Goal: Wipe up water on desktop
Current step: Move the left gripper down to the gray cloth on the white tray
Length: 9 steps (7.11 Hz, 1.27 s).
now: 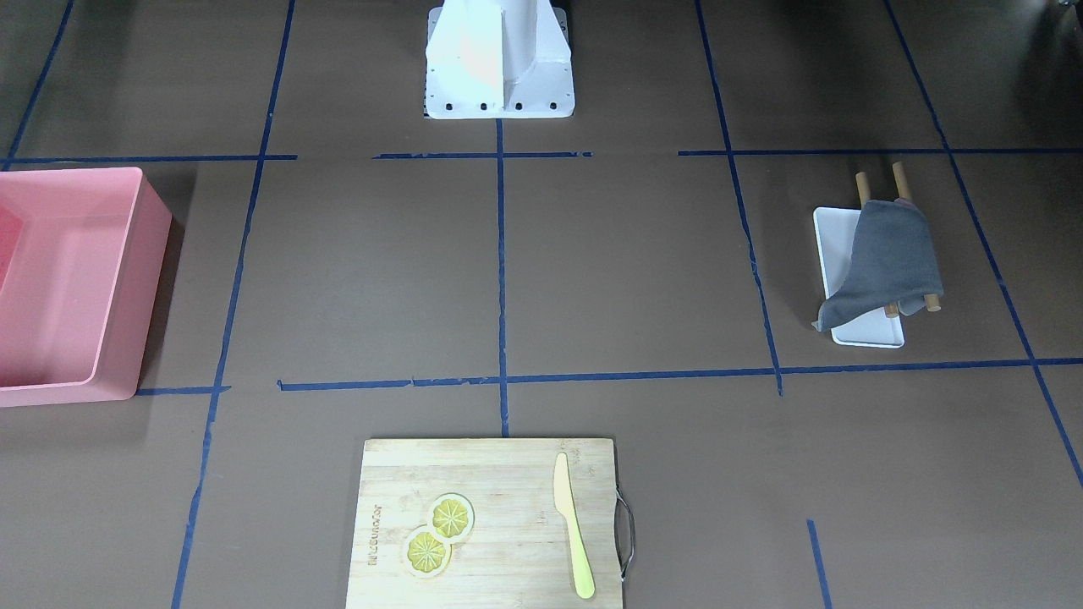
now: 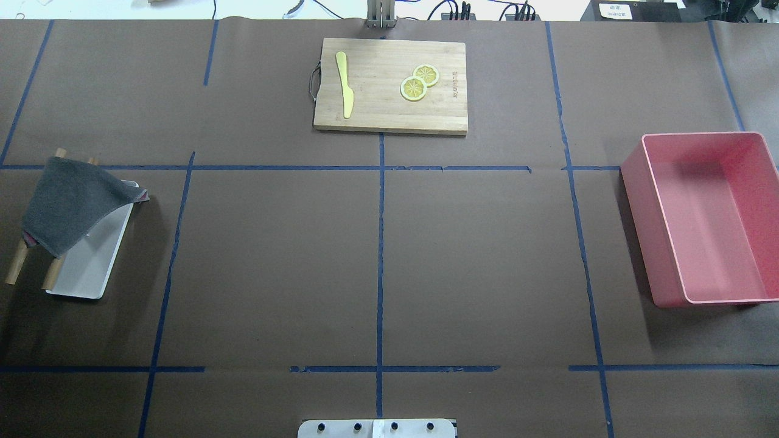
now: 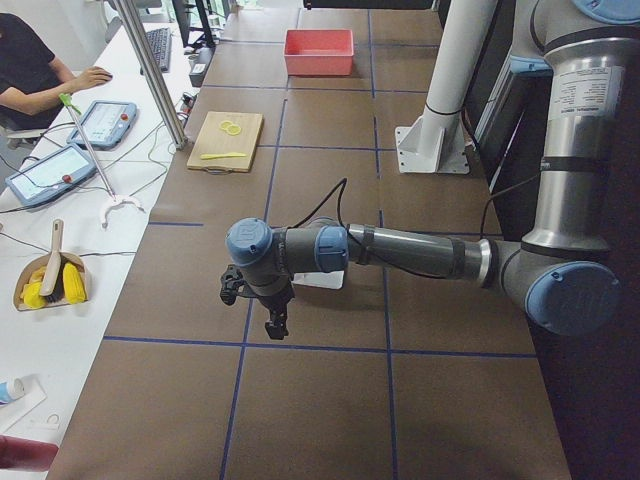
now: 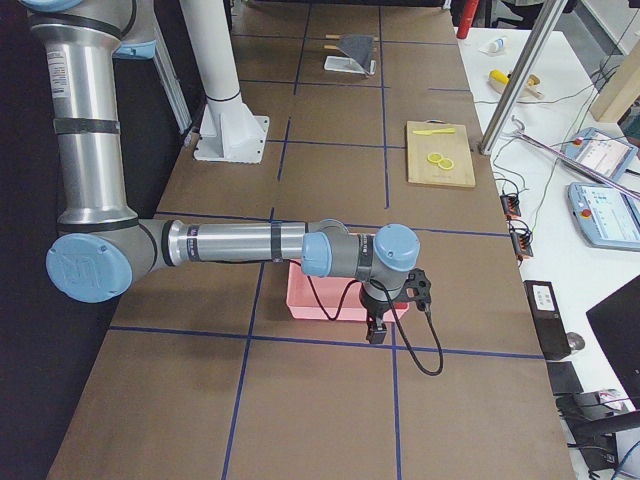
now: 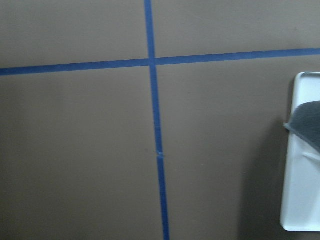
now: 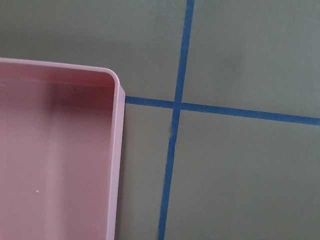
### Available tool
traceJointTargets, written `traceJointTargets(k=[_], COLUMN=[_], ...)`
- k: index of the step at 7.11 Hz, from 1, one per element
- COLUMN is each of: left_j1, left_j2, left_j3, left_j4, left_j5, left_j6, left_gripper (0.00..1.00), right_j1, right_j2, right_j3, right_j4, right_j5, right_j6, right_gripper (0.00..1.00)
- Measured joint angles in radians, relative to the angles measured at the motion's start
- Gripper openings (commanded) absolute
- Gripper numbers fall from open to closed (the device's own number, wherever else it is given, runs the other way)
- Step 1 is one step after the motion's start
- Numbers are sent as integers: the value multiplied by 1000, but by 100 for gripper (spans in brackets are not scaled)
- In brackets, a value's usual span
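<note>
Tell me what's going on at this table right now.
Nothing is being handled yet. The grey cloth lies draped over two wooden rods across the white rectangular tray, untouched. The left gripper hangs above the dark-brown taped desktop beside that tray. The right gripper hangs by the pink plastic bin. No water can be made out on the desktop.
</note>
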Motion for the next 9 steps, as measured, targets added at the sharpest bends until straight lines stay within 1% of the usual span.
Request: traceJointTargets(k=[2,4,6,8,9], left_j1=[-2,-3,-3,-3,-4], left_j2=[-9,-7,-6,-5,15], left_j3=[-24,-43,-51,-54,-67], left_j4=[4,9,7,0,-4], left_j5=[6,8,5,-12,-41], left_j6=[-10,-14,-18,-17,-14], left_gripper=[100,100,100,100,100], right_j1=[0,0,0,0,0], right_j2=[-4,-11,-27,-33,-34], right_j3=[6,13,19,20,20], right_j4=[-8,-12,-11,-4,-2], right_j5=[2,28,87,108,112], right_j6=[-5,7,13,13,12], right_gripper=[100,100,100,100,100])
